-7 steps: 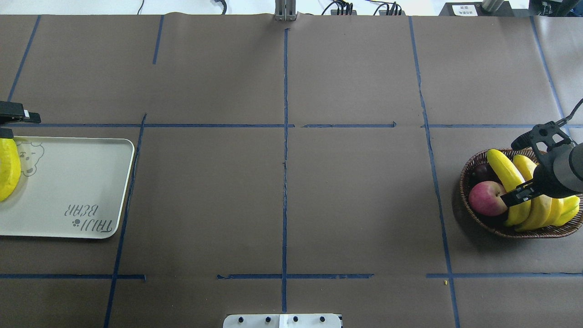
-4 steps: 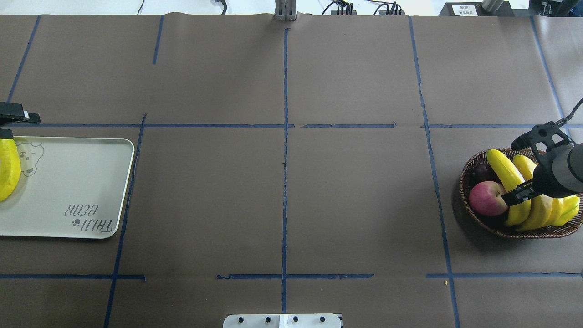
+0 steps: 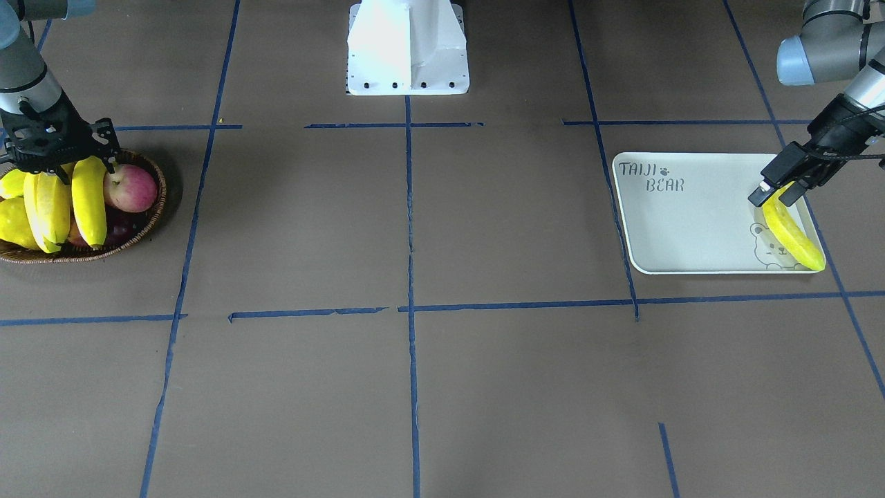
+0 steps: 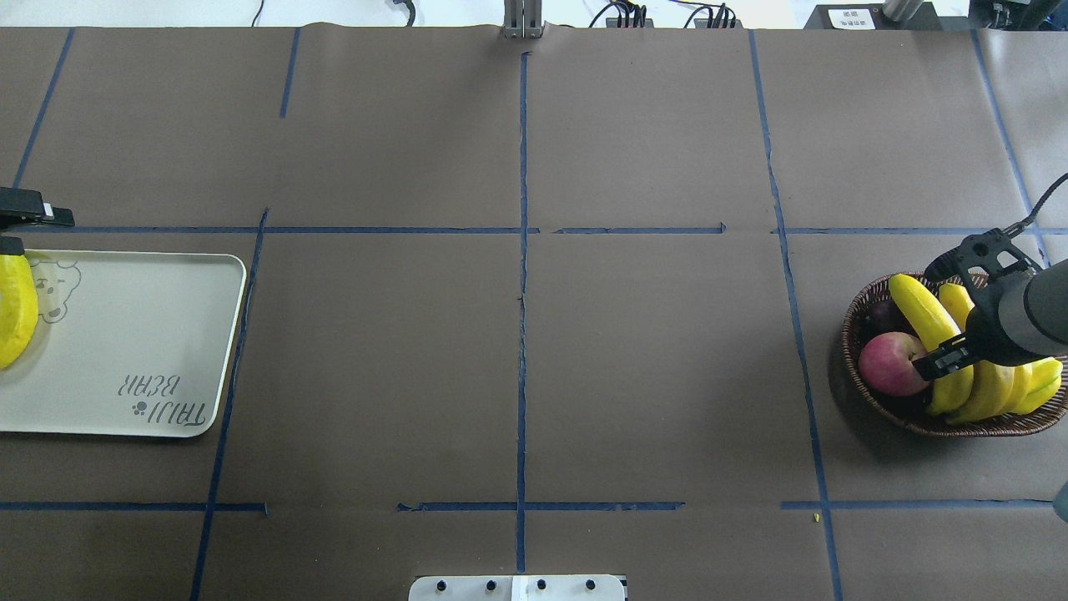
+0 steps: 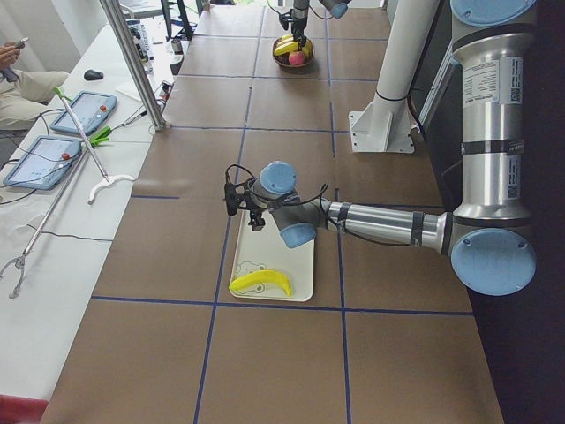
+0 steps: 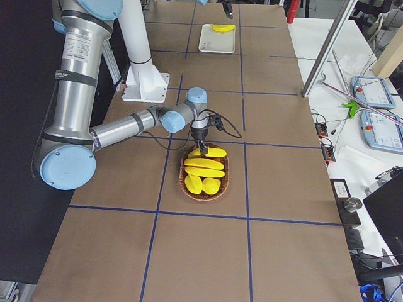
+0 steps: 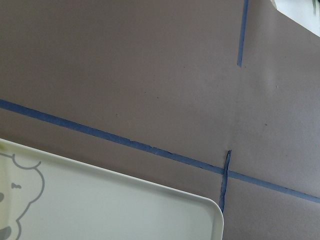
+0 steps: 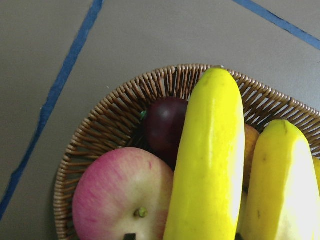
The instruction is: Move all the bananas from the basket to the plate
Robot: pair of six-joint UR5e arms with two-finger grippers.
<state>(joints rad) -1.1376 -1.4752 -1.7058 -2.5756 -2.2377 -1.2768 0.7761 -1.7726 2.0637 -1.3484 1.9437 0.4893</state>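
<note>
Right end effector (image 4: 951,365) has sunk slightly over the basket (image 4: 849,359), fingers spread astride the nearest banana (image 4: 914,305), which lies straight beneath it, its long axis crossing the gap between them. More bananas (image 4: 997,388) lie alongside in the basket. One banana (image 4: 15,309) already rests on the plate (image 4: 125,334), far off by the left end effector (image 4: 21,227), also spread.
</note>
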